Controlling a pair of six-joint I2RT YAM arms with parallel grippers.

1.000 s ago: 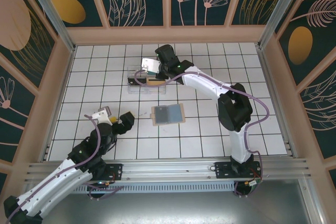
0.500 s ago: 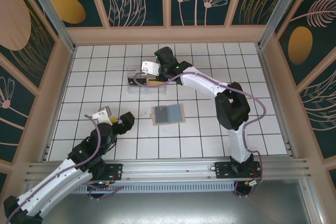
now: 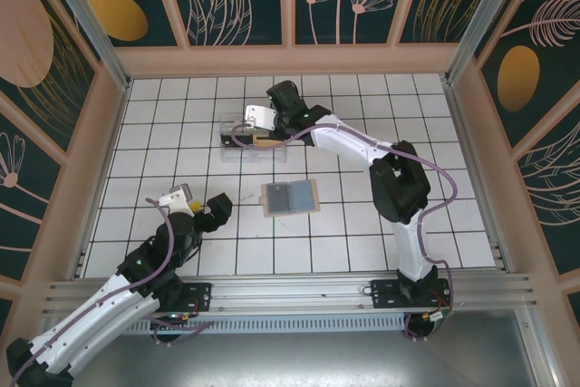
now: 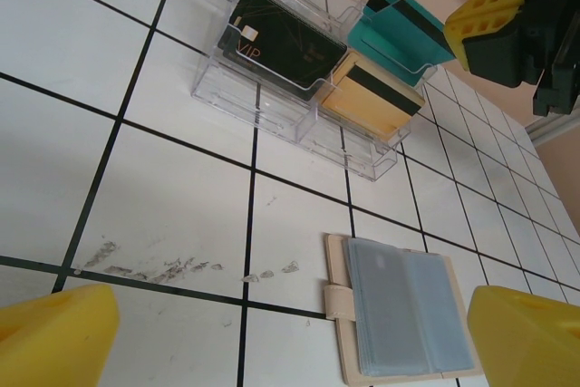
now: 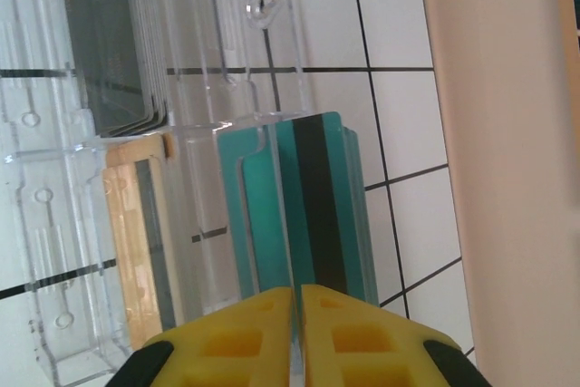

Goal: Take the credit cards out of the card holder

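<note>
On the tiled table (image 3: 163,133), my first worry is the clear tray (image 3: 234,153). It looks light. The right gripper (image 5: 296,314) has its fingers almost closed on the top edge of the teal card (image 5: 317,206), which stands in a tray compartment. If the arm lifts before they let go, I think the card may come out again or the tray may tip. If they let go while the card leans, it could slide over the divider toward the tan-gold card (image 4: 372,97).

The card holder (image 3: 290,197) lies open in the middle of the table, well apart from the tray. The left gripper (image 3: 198,202) hovers near it, fingers spread wide and holding nothing; a careless move could push it.

The right wrist view gives me the pinch on the card, which from above is too small to judge. The left wrist view gives me the holder's pockets, apparently empty, and the black card (image 4: 285,43) in the tray.
</note>
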